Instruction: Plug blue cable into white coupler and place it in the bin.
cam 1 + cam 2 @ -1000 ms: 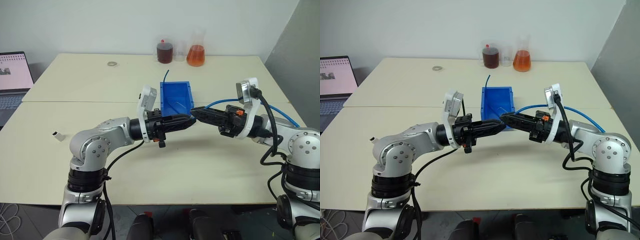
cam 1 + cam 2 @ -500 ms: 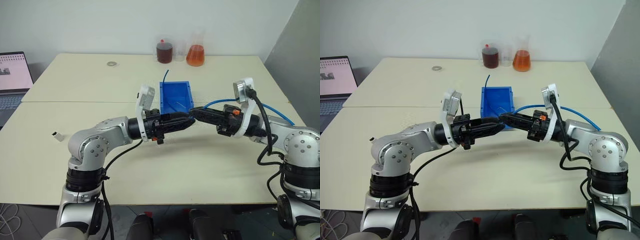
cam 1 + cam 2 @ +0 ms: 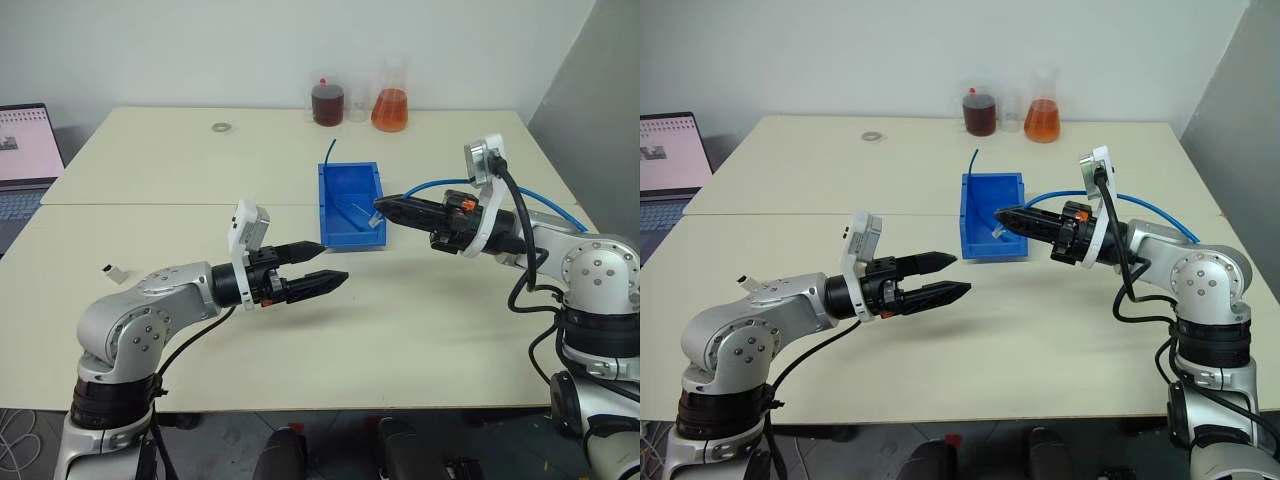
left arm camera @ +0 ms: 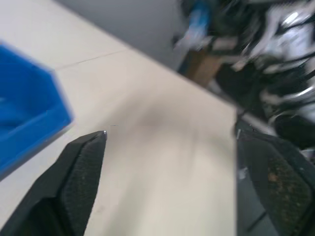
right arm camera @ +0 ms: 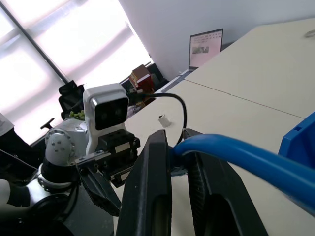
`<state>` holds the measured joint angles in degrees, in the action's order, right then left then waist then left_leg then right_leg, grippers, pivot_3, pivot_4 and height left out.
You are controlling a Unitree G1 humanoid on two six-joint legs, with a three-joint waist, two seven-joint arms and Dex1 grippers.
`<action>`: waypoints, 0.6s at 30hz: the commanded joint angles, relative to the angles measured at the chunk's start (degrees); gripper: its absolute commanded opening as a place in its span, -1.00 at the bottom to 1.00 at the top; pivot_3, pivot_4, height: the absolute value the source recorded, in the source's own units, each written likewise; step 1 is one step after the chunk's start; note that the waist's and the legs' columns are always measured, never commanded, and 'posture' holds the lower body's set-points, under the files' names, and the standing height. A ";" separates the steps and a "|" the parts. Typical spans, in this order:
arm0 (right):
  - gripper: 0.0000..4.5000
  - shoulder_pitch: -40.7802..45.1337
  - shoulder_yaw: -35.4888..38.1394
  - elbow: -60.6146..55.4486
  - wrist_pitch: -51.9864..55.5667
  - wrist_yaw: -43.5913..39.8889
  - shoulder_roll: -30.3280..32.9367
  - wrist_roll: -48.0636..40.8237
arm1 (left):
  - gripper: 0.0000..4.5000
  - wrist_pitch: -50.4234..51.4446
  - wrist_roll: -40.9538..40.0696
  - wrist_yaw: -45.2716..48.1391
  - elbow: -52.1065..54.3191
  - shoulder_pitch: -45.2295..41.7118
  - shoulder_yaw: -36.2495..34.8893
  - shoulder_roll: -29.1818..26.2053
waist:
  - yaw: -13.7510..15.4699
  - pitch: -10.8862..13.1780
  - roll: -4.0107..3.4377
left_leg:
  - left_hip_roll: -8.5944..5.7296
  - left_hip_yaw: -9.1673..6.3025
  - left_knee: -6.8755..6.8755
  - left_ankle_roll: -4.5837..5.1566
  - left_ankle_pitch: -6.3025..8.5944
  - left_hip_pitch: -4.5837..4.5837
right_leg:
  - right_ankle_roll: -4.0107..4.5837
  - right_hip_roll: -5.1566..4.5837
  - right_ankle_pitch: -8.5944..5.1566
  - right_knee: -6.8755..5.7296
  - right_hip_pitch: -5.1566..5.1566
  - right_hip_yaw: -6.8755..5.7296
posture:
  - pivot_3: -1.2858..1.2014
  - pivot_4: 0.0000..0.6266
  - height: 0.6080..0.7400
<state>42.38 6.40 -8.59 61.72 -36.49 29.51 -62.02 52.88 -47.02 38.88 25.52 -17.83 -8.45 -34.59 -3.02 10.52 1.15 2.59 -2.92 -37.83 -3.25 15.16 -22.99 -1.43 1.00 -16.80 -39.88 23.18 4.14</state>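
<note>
L pincer [image 3: 322, 265], two black fingers spread wide, nothing between them, hovers over the beige tabletop [image 3: 400, 330] w/ tips aimed rightward past the near side of the bright blue rectangular plastic bin [image 3: 351, 204]. R pincer [image 3: 385, 207] is pressed together on the thin light-blue cable [image 3: 440, 184] near its tip, over the bin's near-right corner; a small white bit shows at the tips, can't tell if it's the coupler. Cable arcs back from R pincer along that arm. Past the bin: dark-red jar [image 3: 327, 103], orange-filled glass flask [image 3: 390, 102].
</note>
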 commanded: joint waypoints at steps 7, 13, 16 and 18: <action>-0.93 5.57 -9.13 7.69 -9.30 -12.30 -2.29 11.90 | 0.98 -8.95 25.03 -36.60 6.30 19.00 -9.05 13.66 | 0.11 0.03 0.02 | -0.02 0.04 0.00 0.00 0.01 -0.03 | 0.00 -0.10 0.01 0.04 0.02 0.03 | 0.03 -0.52 1.00; -0.93 8.73 -10.71 13.40 -12.06 -16.71 -4.07 16.13 | 0.98 -11.90 32.04 -53.05 -1.26 16.80 -17.88 23.49 | 1.33 0.05 0.12 | -0.03 -0.06 -0.05 0.00 0.01 -0.04 | -0.01 -0.09 0.04 0.01 -0.02 -0.08 | 0.03 -0.52 1.00; -0.93 9.18 -11.18 14.70 -12.84 -17.52 -4.84 17.98 | 0.98 -13.31 35.31 -55.20 -5.49 14.72 -18.58 22.63 | 1.32 0.05 0.12 | -0.03 -0.05 -0.04 0.00 0.01 -0.04 | -0.01 -0.09 0.04 0.01 -0.01 -0.08 | 0.03 -0.52 1.00; -0.93 9.32 -11.06 15.35 -13.14 -17.61 -5.21 19.12 | 0.98 -14.01 36.65 -55.87 -8.71 12.86 -18.45 22.05 | 1.36 0.05 0.12 | -0.04 -0.06 -0.03 -0.01 0.01 -0.04 | -0.01 -0.09 0.04 0.01 -0.01 -0.09 | 0.03 -0.52 1.00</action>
<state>50.05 -4.89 7.26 49.87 -53.05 24.63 -43.82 40.85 -12.73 -15.71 18.65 -2.63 -26.56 -11.30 -1.66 10.57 1.27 2.55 -2.98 -37.86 -3.25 15.17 -23.04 -1.44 0.91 -16.75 -39.87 23.17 4.06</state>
